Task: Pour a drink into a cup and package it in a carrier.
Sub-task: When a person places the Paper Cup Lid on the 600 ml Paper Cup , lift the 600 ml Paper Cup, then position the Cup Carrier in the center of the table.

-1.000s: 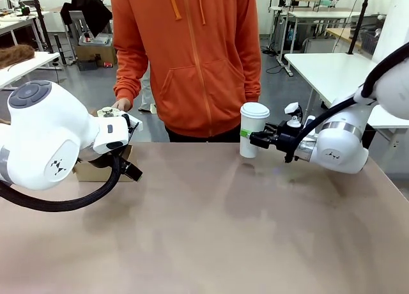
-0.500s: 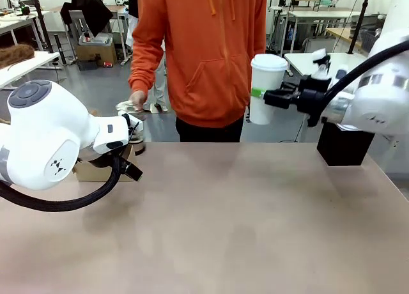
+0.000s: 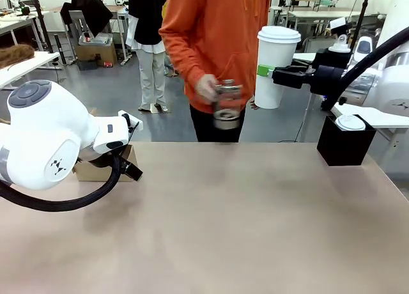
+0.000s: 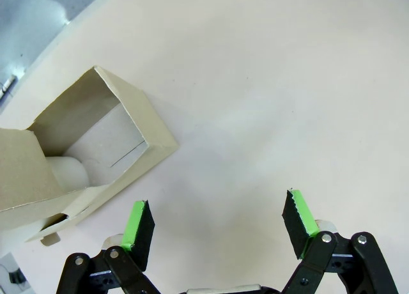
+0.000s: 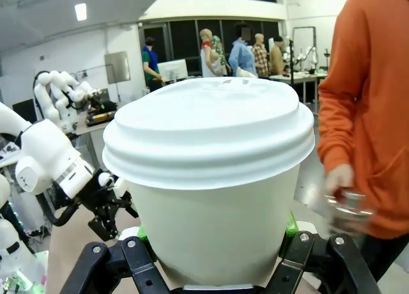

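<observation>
While right jaws clamp the cup (image 3: 277,70), now higher, left jaws gape, person (image 3: 220,32) carries pot (image 3: 226,108).

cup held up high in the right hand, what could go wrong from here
1. The cup hangs high above the table, pinched by its sides in the right hand; a slip or hard squeeze could spill it.
2. The person's hand carries the press pot close by the cup; they might bump.
3. The carrier sits by the open left hand, so that arm may block the drop-off.
</observation>
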### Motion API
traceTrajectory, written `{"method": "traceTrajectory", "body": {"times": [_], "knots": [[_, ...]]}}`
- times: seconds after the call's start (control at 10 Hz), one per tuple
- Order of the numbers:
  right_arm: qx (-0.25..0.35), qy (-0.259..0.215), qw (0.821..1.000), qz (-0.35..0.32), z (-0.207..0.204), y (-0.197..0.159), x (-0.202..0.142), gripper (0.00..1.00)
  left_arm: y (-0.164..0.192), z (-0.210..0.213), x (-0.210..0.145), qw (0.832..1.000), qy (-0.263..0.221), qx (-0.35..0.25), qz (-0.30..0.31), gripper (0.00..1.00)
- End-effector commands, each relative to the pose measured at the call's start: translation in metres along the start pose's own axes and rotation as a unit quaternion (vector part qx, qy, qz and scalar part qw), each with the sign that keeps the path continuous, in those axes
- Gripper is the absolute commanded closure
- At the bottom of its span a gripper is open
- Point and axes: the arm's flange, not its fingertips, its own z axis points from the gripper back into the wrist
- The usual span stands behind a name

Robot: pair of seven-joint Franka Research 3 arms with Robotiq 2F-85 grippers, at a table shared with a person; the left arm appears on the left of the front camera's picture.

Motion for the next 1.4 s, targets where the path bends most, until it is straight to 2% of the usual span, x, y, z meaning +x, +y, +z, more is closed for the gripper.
{"method": "traceTrajectory", "body": {"times": [0.0, 1.0, 1.3], "knots": [[0.005, -0.002, 1.000, 0.001, -0.002, 0.003, 0.002, 0.20, 0.000, 0.000, 0.000, 1.000, 0.000, -0.001, 0.001, 0.00], [0.005, -0.002, 1.000, 0.001, -0.002, 0.003, 0.002, 0.20, 0.000, 0.000, 0.000, 1.000, 0.000, 0.000, 0.000, 0.00], [0.005, -0.002, 1.000, 0.001, -0.002, 0.003, 0.002, 0.20, 0.017, 0.045, 0.026, 0.999, 0.010, -0.027, 0.027, 0.00]]}}
